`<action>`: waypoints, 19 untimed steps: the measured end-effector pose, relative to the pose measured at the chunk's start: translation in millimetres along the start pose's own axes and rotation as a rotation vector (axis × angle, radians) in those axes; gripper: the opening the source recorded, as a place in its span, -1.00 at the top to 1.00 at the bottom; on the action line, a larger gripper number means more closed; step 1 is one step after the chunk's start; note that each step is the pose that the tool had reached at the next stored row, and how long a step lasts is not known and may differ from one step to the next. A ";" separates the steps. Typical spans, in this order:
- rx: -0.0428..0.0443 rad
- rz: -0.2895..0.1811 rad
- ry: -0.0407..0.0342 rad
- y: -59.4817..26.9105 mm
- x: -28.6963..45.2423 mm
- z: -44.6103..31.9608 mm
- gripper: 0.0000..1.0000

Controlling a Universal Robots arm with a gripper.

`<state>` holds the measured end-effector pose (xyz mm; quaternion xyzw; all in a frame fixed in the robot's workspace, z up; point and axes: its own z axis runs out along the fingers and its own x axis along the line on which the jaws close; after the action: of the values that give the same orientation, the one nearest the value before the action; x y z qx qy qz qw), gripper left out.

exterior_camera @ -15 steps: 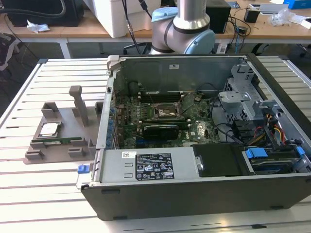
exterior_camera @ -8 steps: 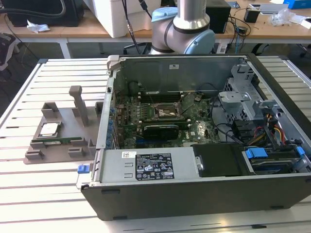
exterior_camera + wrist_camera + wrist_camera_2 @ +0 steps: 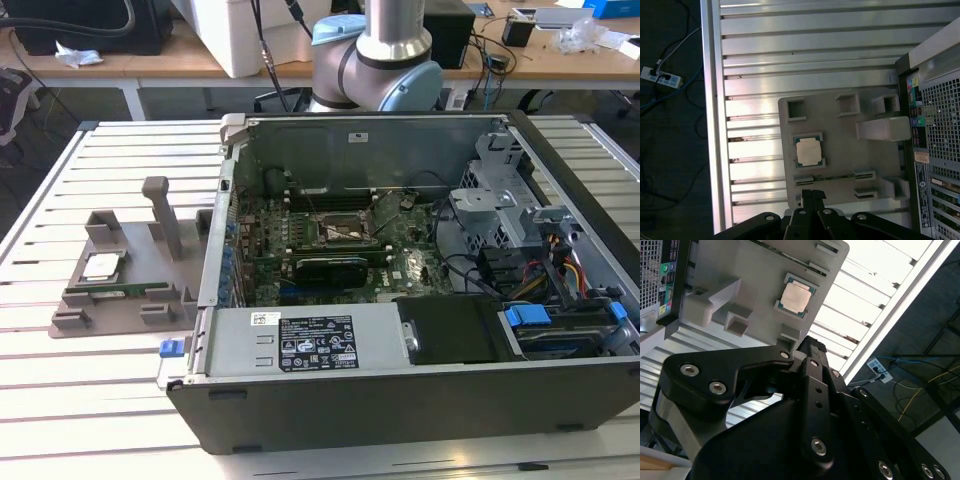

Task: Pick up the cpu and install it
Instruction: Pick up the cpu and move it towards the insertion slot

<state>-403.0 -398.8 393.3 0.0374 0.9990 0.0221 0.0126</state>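
One cpu point(image 3: 808, 151) lies flat in a recess of the grey holder point(image 3: 840, 150). Pincer point(image 3: 812, 196) hangs above the holder's edge, pinched narrow and empty. Coming down like that, I reckon it'd knock the chip rather than straddle it.

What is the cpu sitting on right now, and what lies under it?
The cpu lies in a square recess of the grey holder, which rests on the slatted table. The recess floor and the chip's underside are covered by the chip itself.
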 end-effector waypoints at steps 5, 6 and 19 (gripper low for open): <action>0.0000 0.000 0.0000 0.0 0.2 0.0 0.53; 0.0000 0.000 0.0000 0.0 0.2 0.0 0.53; 0.0091 -0.025 0.0003 0.0 0.5 0.0 -0.33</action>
<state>-403.5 -398.8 393.2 0.0250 0.9995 0.0174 0.0125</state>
